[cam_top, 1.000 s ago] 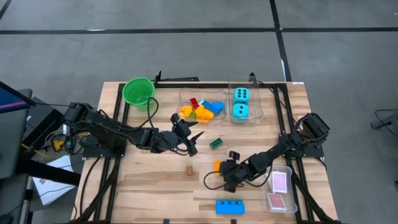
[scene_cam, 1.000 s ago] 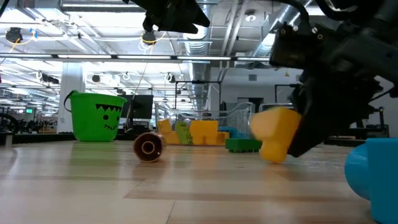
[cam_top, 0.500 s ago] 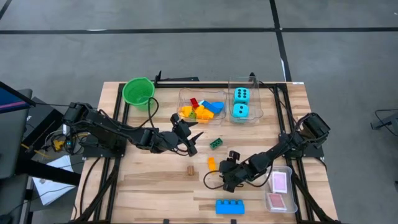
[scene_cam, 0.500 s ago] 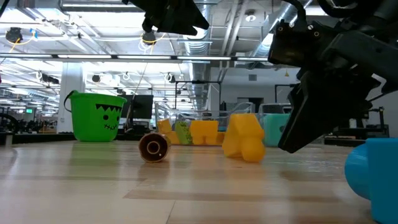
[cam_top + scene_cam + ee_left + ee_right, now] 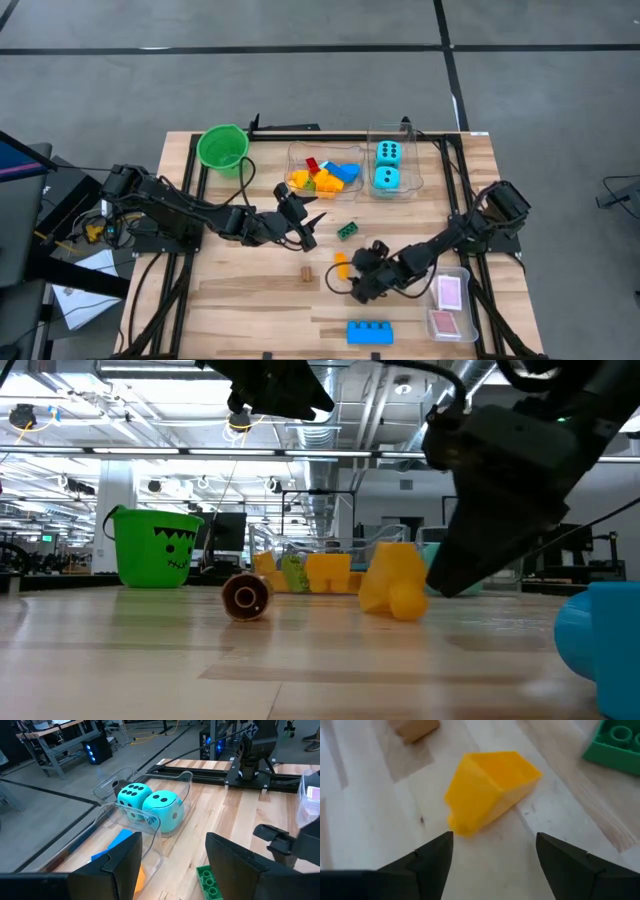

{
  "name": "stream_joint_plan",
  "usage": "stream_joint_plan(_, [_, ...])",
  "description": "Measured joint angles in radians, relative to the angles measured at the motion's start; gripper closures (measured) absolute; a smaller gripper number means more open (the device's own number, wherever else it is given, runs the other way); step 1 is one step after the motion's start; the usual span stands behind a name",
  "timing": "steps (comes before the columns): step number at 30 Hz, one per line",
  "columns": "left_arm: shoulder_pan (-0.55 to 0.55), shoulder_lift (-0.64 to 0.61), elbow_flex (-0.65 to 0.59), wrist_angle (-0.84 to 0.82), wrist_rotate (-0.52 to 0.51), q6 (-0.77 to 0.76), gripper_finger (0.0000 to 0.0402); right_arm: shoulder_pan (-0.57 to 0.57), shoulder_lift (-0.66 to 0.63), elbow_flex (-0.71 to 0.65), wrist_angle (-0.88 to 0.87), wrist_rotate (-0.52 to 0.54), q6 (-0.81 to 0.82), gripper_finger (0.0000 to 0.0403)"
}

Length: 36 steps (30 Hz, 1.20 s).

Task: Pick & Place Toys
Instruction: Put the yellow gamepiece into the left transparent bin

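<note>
Hovering just beside the orange block (image 5: 340, 266) lying loose mid-table, the right gripper (image 5: 352, 283) had its fingers spread and empty. Left gripper (image 5: 312, 228) waited near the green block (image 5: 347, 230), fingers parted, holding nothing.

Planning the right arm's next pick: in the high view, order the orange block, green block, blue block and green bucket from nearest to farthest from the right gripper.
From the right gripper:
1. Orange block, just ahead.
2. Green block, toward the tubs.
3. Blue block, near table edge.
4. Green bucket, far corner.

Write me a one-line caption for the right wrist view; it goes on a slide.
Right gripper, fingers open, hovers just behind a yellow block lying free on the wooden table.
</note>
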Motion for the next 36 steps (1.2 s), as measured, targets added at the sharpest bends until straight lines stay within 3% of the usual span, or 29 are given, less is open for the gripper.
stream_joint_plan(12, [0.000, 0.000, 0.000, 0.000, 0.000, 0.000, 0.0188, 0.026, -0.001, 0.038, 0.014, -0.029, 0.103, 0.0115])
stream_joint_plan(18, [0.000, 0.000, 0.000, 0.000, 0.000, 0.000, 0.0188, 0.045, -0.001, 0.121, -0.119, 0.007, 0.139, 0.0115])
stream_joint_plan(26, [0.000, -0.001, 0.000, -0.013, 0.000, 0.000, 0.0188, 0.003, -0.001, 0.184, -0.307, 0.045, 0.308, 0.0115])
stream_joint_plan(30, [-0.004, -0.054, 0.001, -0.100, -0.001, -0.047, 0.0188, 0.001, -0.001, 0.215, -0.303, 0.029, 0.340, 0.0115])
stream_joint_plan(36, [-0.010, -0.196, 0.000, -0.362, 0.001, -0.229, 0.0188, 0.002, -0.001, 0.268, -0.331, -0.003, 0.381, 0.0115])
